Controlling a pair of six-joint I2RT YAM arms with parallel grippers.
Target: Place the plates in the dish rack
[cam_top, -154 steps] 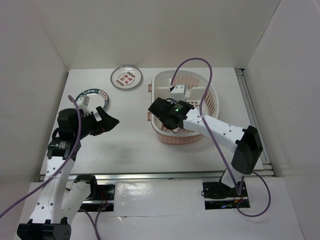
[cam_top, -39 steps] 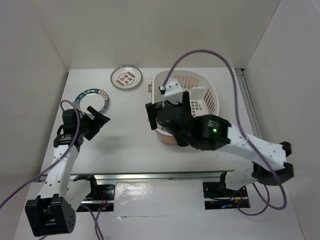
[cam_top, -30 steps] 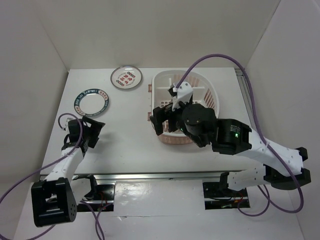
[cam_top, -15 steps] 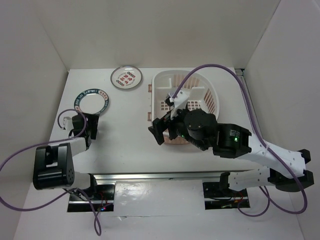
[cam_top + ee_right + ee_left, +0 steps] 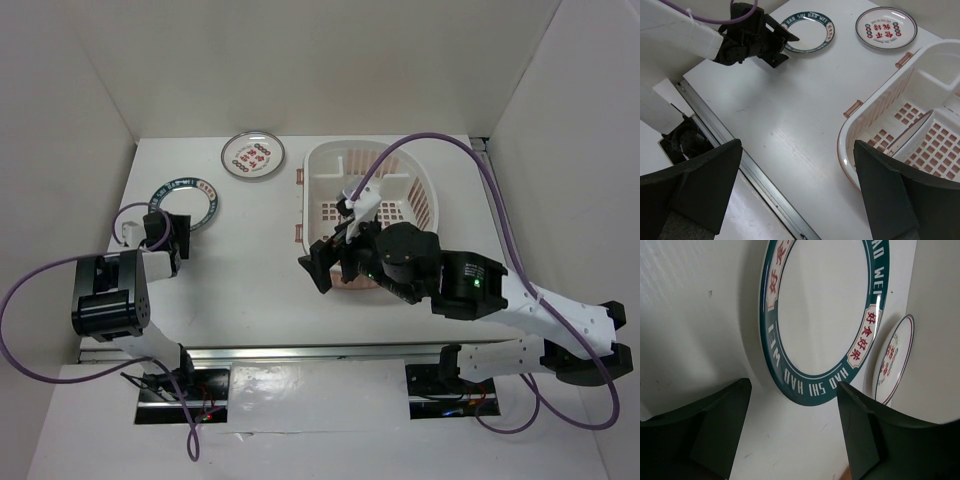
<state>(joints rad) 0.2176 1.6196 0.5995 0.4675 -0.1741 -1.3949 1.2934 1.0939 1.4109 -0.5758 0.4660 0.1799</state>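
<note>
The teal-rimmed plate (image 5: 183,205) lies flat on the table at the left. My left gripper (image 5: 170,232) sits low just in front of its near edge. In the left wrist view the plate (image 5: 822,315) fills the top, and the gripper (image 5: 790,435) is open over bare table with nothing between its fingers. The plate with red characters (image 5: 253,155) lies at the back and also shows in both wrist views (image 5: 892,360) (image 5: 886,27). The dish rack (image 5: 425,195) stands right of centre. My right gripper (image 5: 325,265) hangs open above the rack's near-left corner (image 5: 875,150).
A metal rail (image 5: 300,352) runs along the table's near edge. White walls close in the left, back and right sides. The right arm's purple cable (image 5: 440,140) arcs over the rack. Bare table (image 5: 250,260) lies between the teal-rimmed plate and the rack.
The left arm folded back and dropped, bringing its gripper low to the teal-rimmed plate's near edge with the jaws a little narrower. The right gripper withdrew from over the rack toward its near-left corner.
</note>
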